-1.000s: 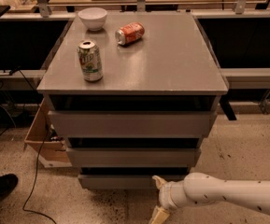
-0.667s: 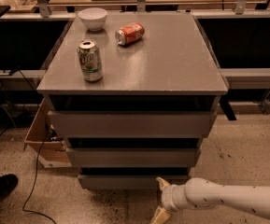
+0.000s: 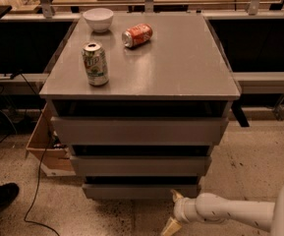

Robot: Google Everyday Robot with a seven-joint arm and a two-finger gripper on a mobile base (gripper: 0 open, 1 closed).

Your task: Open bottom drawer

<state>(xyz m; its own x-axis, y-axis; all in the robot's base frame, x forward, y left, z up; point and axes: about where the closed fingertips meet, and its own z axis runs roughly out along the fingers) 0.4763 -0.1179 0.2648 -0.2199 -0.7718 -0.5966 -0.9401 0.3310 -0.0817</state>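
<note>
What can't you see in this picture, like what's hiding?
- Inside the bottom drawer: in the camera view, it is hidden behind its own front.
- The pincer, open, low by that drawer's right corner: its lower tip runs into the picture's bottom edge.
- The cardboard box: mostly hidden behind the cabinet.

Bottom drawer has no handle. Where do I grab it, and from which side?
Probably hook its top edge: the bottom drawer has a flat front, with a dark gap above the lip. Come from the front, where the gripper hangs, open, near its right end.
</note>
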